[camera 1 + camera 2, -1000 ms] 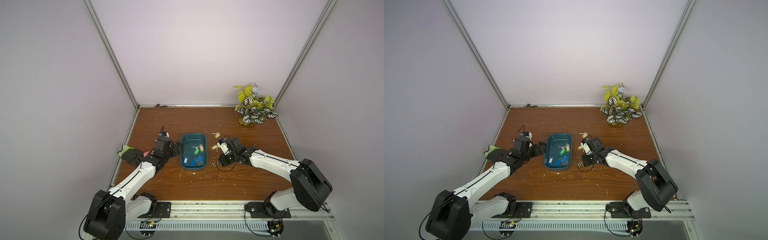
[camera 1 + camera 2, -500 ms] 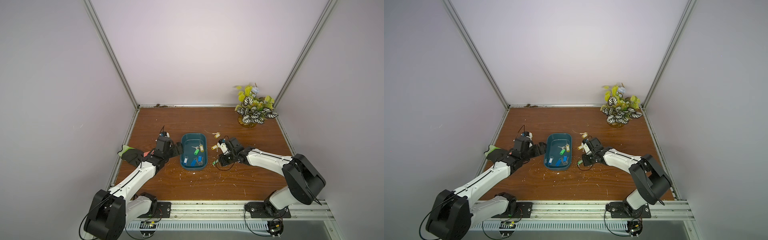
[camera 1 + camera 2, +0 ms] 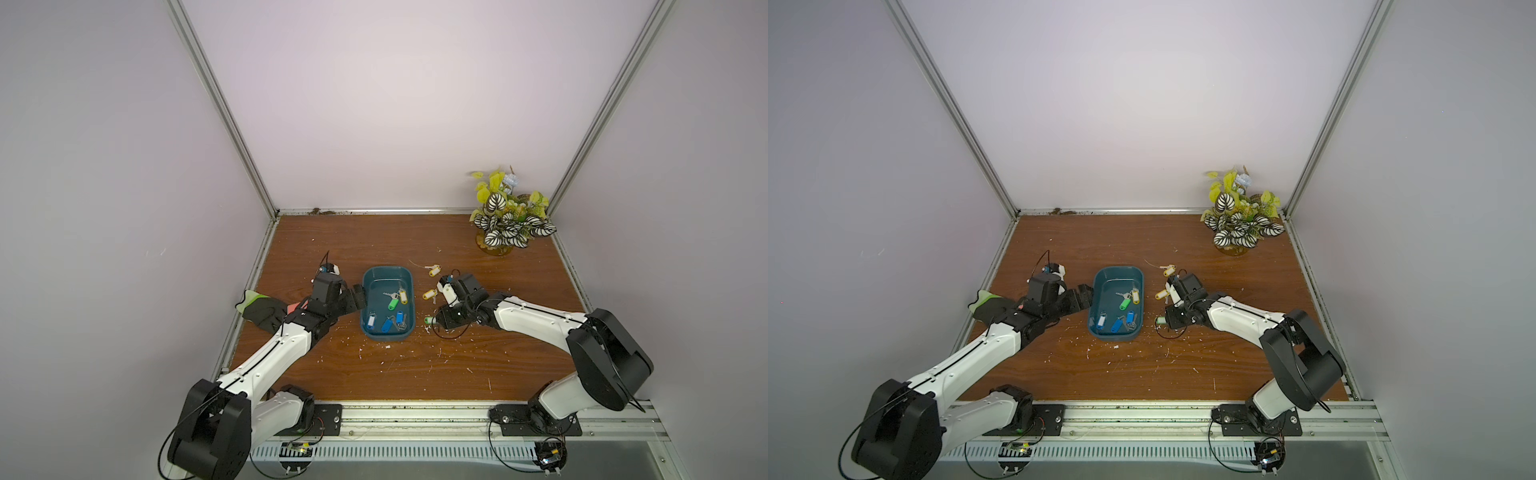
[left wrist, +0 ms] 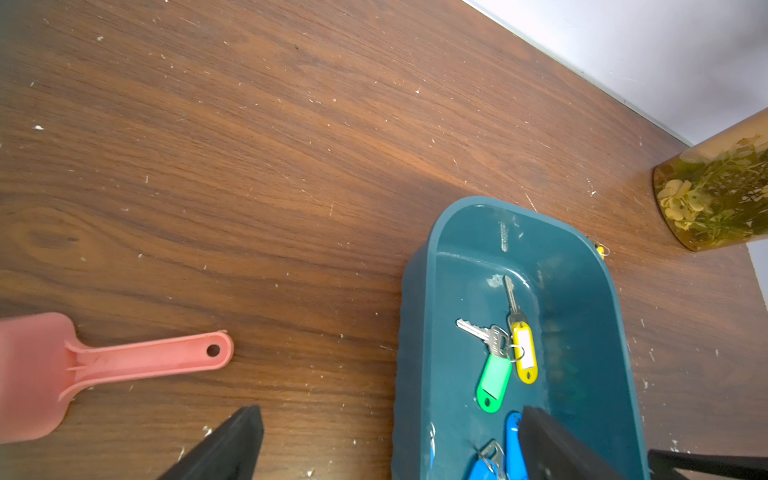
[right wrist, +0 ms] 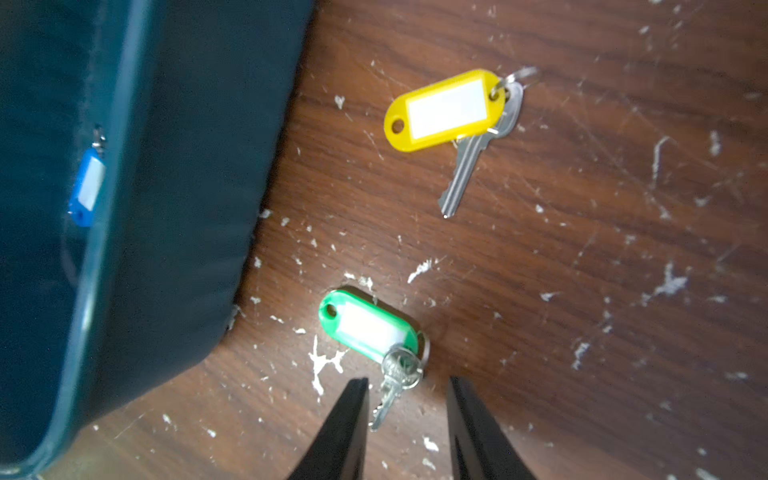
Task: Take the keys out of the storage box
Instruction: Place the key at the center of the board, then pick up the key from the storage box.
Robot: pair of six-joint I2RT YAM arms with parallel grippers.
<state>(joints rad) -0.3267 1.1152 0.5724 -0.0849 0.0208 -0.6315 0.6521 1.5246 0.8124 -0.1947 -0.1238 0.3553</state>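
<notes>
wood table [image 3: 415, 365]: box [image 4: 413, 353], 3 keys [image 3: 429, 294], scoop [image 4: 145, 357]

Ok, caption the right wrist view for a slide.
Right gripper open at a green-tagged key lying outside the storage box.

Storage box [image 3: 384, 279]: dark teal, shallow, rounded corners, upright on the tabletop [image 3: 415, 365]. Inside, lying flat: five keys [image 4: 494, 340] on tags, one green, one yellow, three blue. Outside, near one long wall, flat on the wood: one green-tagged key [image 5: 370, 328], two yellow-tagged keys [image 5: 446, 110].
</notes>
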